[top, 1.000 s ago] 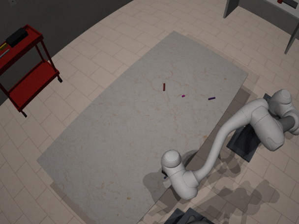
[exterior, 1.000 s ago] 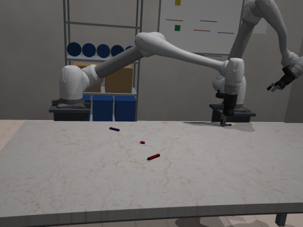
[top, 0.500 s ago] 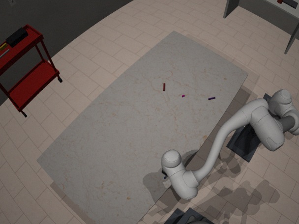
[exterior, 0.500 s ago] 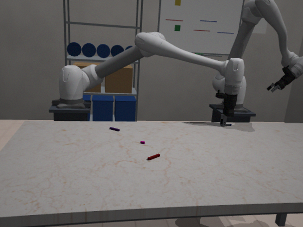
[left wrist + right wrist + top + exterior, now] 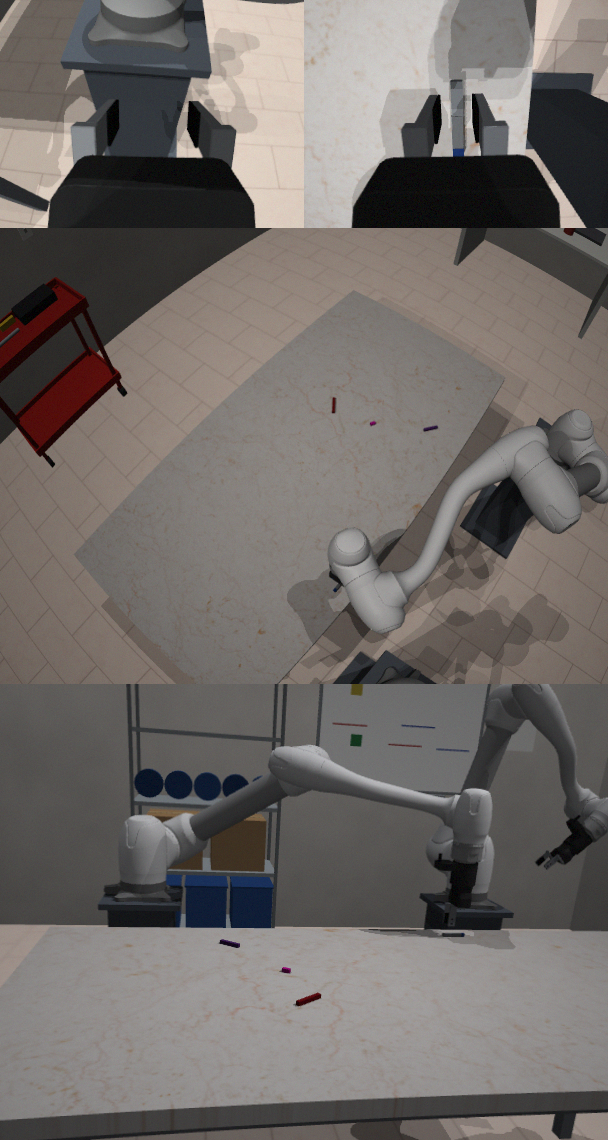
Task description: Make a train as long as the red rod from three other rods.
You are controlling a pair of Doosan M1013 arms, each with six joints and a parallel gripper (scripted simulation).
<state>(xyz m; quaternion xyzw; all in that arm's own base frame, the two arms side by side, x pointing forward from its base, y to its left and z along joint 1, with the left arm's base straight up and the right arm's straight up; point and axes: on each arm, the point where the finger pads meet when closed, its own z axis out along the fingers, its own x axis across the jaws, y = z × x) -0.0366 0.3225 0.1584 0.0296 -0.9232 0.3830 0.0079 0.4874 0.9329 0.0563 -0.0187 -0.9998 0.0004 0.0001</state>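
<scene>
Seen from the exterior, a purple rod (image 5: 430, 428) (image 5: 230, 943) is lying toward the tabletop's (image 5: 260, 468) (image 5: 250, 1054) far left corner, then a magenta rod (image 5: 373, 423) (image 5: 286, 970), then the red rod (image 5: 333, 405) (image 5: 308, 999). Near the far edge's right part, two grey rods (image 5: 452, 934) (image 5: 457, 97) and a blue rod (image 5: 335, 589) (image 5: 463, 935) (image 5: 458, 152) are lying in line, the right claw (image 5: 450, 922) (image 5: 456, 108) standing open around them. The left claw (image 5: 546, 860) (image 5: 153, 114) is hanging open, empty.
</scene>
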